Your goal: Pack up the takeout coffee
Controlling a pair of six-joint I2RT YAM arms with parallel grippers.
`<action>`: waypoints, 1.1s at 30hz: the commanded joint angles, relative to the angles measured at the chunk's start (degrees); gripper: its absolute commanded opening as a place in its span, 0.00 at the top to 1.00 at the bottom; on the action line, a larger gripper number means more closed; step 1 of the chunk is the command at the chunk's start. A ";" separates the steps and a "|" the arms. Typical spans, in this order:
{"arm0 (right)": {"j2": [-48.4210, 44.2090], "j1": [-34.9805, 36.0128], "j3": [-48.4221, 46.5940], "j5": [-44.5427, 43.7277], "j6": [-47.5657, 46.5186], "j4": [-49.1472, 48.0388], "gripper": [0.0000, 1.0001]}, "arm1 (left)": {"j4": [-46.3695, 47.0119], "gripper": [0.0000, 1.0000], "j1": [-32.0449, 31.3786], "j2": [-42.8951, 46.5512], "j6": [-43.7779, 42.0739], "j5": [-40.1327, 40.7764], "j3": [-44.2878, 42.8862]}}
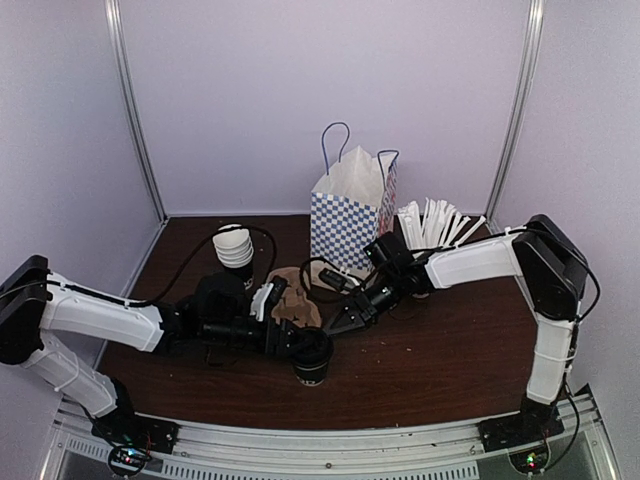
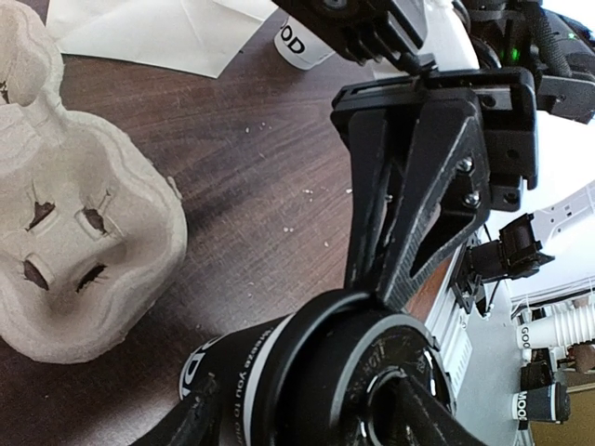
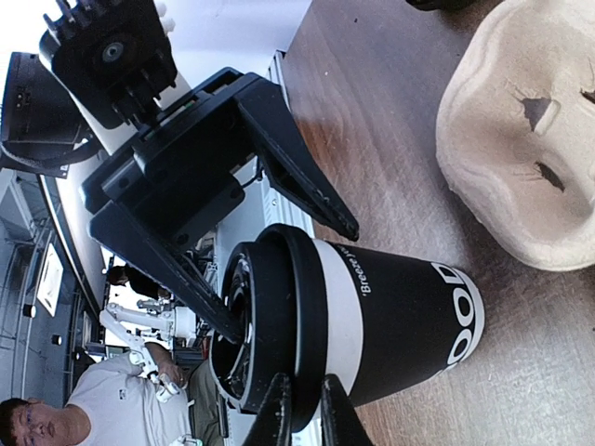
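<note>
right end effector grips the takeout coffee.

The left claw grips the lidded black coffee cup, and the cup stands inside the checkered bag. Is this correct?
Both parts are wrong. The right claw, not the left, grips the coffee cup, and the cup stands on the table, in front of the checkered bag, not inside it. The top view shows this.
</note>
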State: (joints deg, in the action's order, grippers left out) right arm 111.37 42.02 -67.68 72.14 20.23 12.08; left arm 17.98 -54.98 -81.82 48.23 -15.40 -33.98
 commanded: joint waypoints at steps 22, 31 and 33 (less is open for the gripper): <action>-16.08 -4.35 11.44 -10.20 -10.38 5.88 0.60 | -4.00 0.37 6.96 -2.87 -15.83 -17.42 -0.68; -12.80 -3.92 12.68 -12.87 -15.28 5.72 0.76 | -9.93 0.40 7.05 -11.02 -22.66 -27.25 -11.90; -11.06 -2.80 11.44 -12.62 -14.80 5.69 0.80 | -10.70 0.41 7.03 -13.10 -23.34 -29.67 -14.05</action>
State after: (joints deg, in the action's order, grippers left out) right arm 97.25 37.76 -54.52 60.49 6.50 17.63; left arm 11.55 -48.18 -91.18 29.21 -39.35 -44.34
